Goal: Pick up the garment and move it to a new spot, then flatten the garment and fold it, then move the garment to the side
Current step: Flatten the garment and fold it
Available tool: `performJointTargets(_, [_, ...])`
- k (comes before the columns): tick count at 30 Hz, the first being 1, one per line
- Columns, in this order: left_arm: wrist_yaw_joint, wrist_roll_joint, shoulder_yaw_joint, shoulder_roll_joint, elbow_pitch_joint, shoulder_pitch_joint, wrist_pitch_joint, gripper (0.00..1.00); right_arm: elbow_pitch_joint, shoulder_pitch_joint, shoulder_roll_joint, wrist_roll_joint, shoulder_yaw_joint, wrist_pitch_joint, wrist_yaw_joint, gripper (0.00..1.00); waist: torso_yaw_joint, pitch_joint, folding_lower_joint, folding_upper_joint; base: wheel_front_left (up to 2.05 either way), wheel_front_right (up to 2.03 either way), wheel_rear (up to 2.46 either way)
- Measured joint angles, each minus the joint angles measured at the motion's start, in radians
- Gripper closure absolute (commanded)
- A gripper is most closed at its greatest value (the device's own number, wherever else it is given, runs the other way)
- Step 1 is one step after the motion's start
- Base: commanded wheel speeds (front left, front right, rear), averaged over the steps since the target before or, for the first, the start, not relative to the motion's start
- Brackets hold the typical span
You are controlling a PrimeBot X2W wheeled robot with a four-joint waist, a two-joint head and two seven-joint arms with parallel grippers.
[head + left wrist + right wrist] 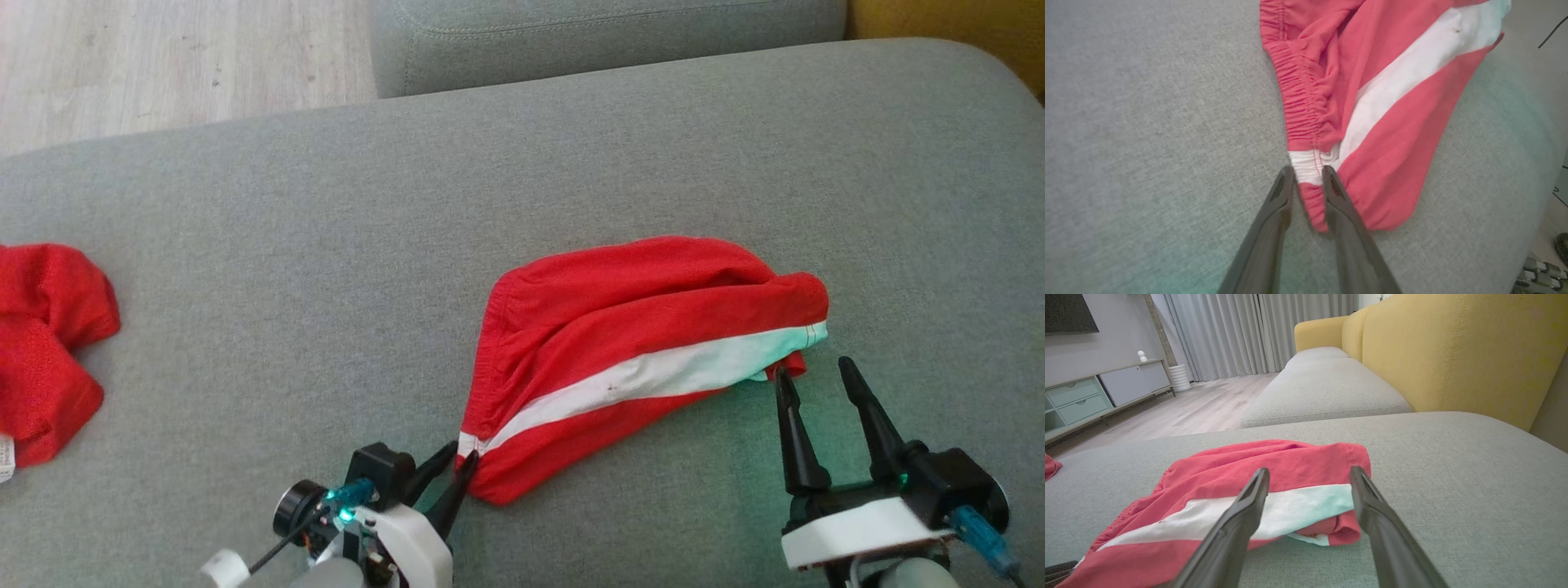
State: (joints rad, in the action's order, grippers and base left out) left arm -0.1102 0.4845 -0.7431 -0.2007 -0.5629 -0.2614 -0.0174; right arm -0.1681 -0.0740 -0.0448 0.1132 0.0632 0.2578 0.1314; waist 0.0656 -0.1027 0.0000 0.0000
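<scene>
The shorts (620, 327) are laid on the grey sofa cushion (326, 204), near its front edge and a bit to the right. They are bunched up, with a white stripe (653, 371) along them. The left gripper (463, 452) is closing on the shorts: the near left corner of the waistband (1306, 161) is between its two fingers, not yet pinched. The right gripper (813, 367) is held wide open at the right end of the shorts, with the leg hem just in front of its fingers and nothing in it. It looks as if the pick-up is being got ready, so a second hold is likely needed. To do this well, the right fingers should be pushed a little further onto the hem, so that both layers of cloth are caught, and then shut tight. The shorts should be lifted by both ends together and kept level, so that no corner is dropped. Another red cloth (49, 343) is lying at the left edge, well apart, and should be left alone.
</scene>
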Motion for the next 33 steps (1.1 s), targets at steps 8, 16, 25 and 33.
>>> performJointTargets(8, [-0.005, 0.015, -0.022, 0.003, -0.031, -0.041, 0.071, 1.0, 0.0, 0.0, 0.0, 0.0, 0.001, 0.0, 0.0, 0.0, -0.004, -0.003, 0.0, 0.0, 0.0, 0.0, 0.0])
performJointTargets(16, [0.015, 0.02, -0.021, 0.006, -0.024, -0.049, -0.014, 1.0, -0.001, 0.0, 0.0, 0.0, -0.007, 0.0, 0.0, 0.0, -0.029, -0.002, 0.0, 0.0, 0.0, 0.0, 0.0])
performJointTargets(25, [0.111, 0.019, 0.073, -0.01, 0.087, -0.016, -0.202, 1.0, -0.057, 0.001, 0.0, 0.02, -0.081, 0.0, 0.0, 0.0, -0.086, 0.01, 0.0, 0.0, 0.0, 0.0, 0.0])
performJointTargets(33, [0.119, 0.026, 0.1, -0.022, 0.118, 0.018, -0.222, 1.0, -0.21, 0.002, 0.0, 0.02, -0.086, 0.0, 0.0, 0.0, -0.133, 0.022, 0.0, 0.0, 0.0, 0.0, 0.0])
